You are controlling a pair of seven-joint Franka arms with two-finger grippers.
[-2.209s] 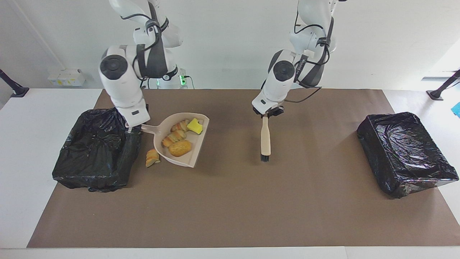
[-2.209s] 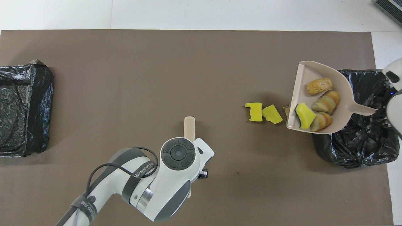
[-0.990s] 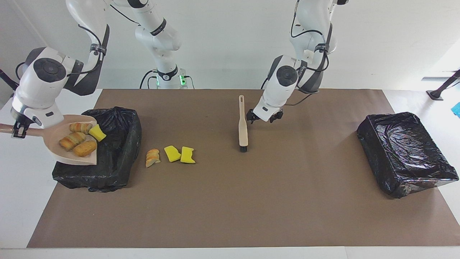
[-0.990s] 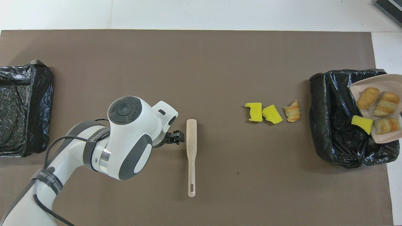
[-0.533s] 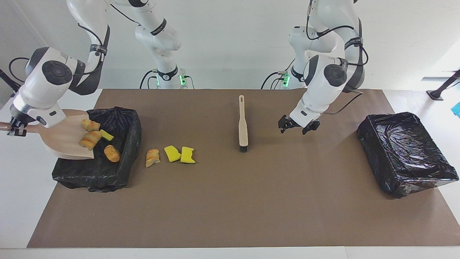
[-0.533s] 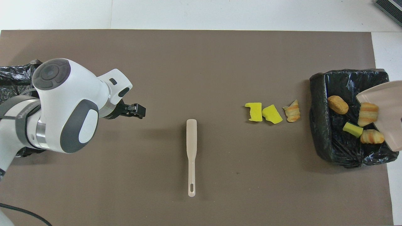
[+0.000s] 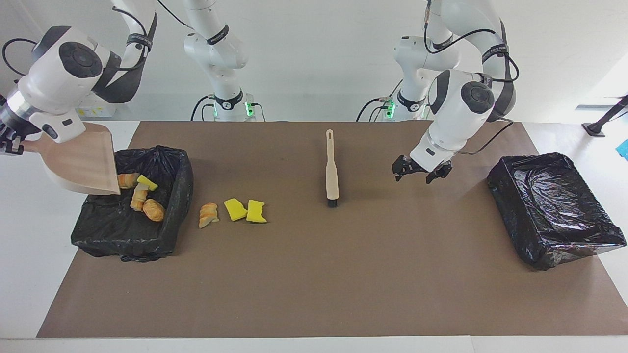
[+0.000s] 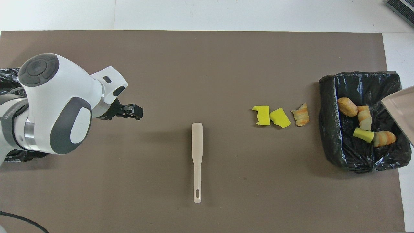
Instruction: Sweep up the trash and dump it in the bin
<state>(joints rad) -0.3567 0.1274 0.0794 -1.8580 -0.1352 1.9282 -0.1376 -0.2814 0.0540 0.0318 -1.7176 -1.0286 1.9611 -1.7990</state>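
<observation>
Moved: the dustpan [image 7: 86, 162] now tips steeply over the bin [image 7: 162, 230] at the right arm's end of the bench, and its load has slid out since half a second ago.
Right gripper [image 7: 11, 142]: fingers clenched on the dustpan's handle, held over the bin's outer edge.
Trash in bin: 4 pieces [image 7: 142, 196], 3 bread-like lumps and 1 yellow sponge chunk, lie on the black liner.
Trash left: 3 pieces [image 7: 233, 211], 1 striped lump and 2 yellow chunks, lie on the brown mat beside the bin.
Brush [image 7: 332, 169]: lies alone mid-bench, bristles away from the robots.
Left gripper [image 7: 421, 172]: fingers released, empty, now over bare mat between brush and second bin [image 7: 554, 211].
Meaning: first dump looks done; another sweep seems needed.
</observation>
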